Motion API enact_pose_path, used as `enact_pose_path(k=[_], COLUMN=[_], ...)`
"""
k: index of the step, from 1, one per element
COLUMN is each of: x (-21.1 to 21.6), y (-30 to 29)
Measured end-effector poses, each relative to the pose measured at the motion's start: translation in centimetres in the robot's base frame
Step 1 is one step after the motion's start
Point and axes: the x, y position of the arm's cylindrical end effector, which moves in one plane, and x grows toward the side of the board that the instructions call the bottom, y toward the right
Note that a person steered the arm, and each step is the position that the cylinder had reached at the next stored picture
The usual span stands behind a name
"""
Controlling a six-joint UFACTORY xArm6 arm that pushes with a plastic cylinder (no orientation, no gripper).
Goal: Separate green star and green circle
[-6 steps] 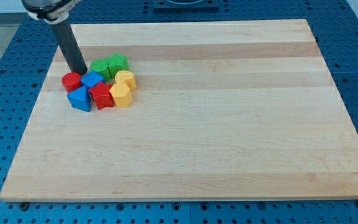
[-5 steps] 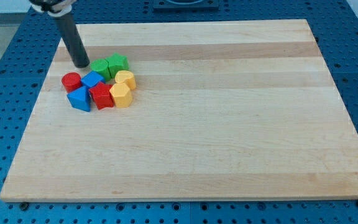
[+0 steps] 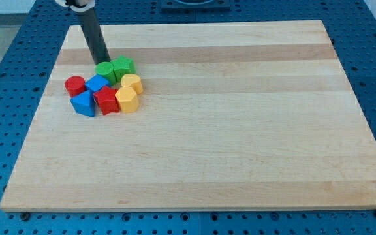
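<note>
The green star [image 3: 125,66] and the green circle [image 3: 105,70] sit side by side, touching, at the top of a cluster of blocks in the board's upper left. The circle is on the star's left. My tip [image 3: 101,61] stands just above the green circle at its top edge, close to or touching it, and to the left of the star.
Below the green pair lie a red circle [image 3: 75,85], a blue block [image 3: 97,83], a blue block [image 3: 83,104], a red block [image 3: 107,100], and two yellow blocks [image 3: 131,83] [image 3: 127,100]. The wooden board [image 3: 240,130] rests on a blue perforated table.
My tip has moved up and to the right, from beside the red circle and blue block to just above the green circle. The blocks have not visibly moved.
</note>
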Motion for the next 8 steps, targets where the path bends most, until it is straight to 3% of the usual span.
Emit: enact_pose_path(k=[3,8], x=[1.0,2.7], y=[-3.9,-1.3])
